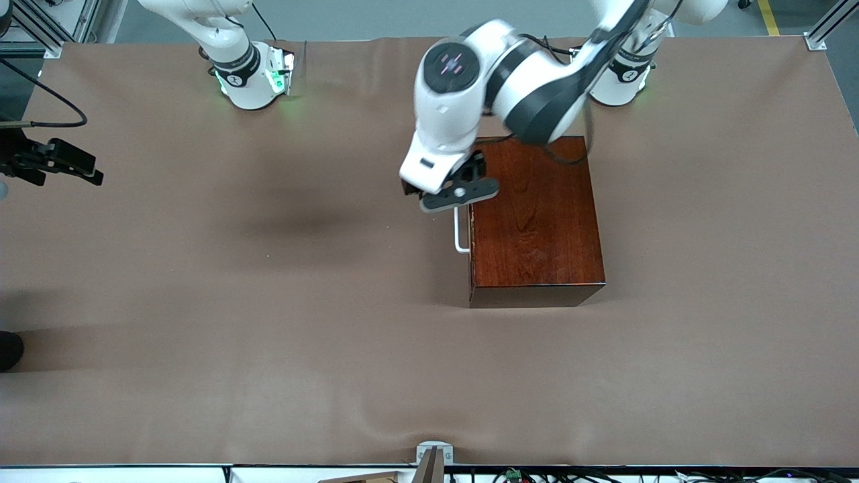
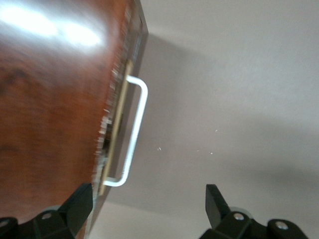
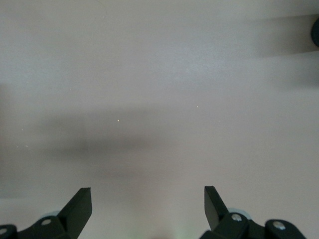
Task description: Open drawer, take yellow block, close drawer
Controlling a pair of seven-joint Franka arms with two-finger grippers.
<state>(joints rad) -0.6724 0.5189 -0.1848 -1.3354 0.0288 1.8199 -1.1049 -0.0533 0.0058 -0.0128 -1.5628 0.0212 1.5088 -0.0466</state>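
Front view: left pincer [image 1: 448, 198] hovers over drawer [image 1: 470, 231] handle [image 1: 459, 235].

Both grippers [image 2: 149, 206] [image 3: 148, 206], jaws apart

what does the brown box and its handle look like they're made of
The box: seemingly wood with a glossy reddish-brown varnish; grain lines and bright glare show on its top. The handle: a smooth white bent bar, possibly painted metal or plastic; the look alone doesn't settle which.

Below the left gripper [image 2: 149, 209], the wooden box [image 1: 537, 215] gleams glossy reddish-brown; its white handle [image 2: 133, 137] looks smooth. The table cover [image 1: 268, 322] looks smooth and slightly shiny.
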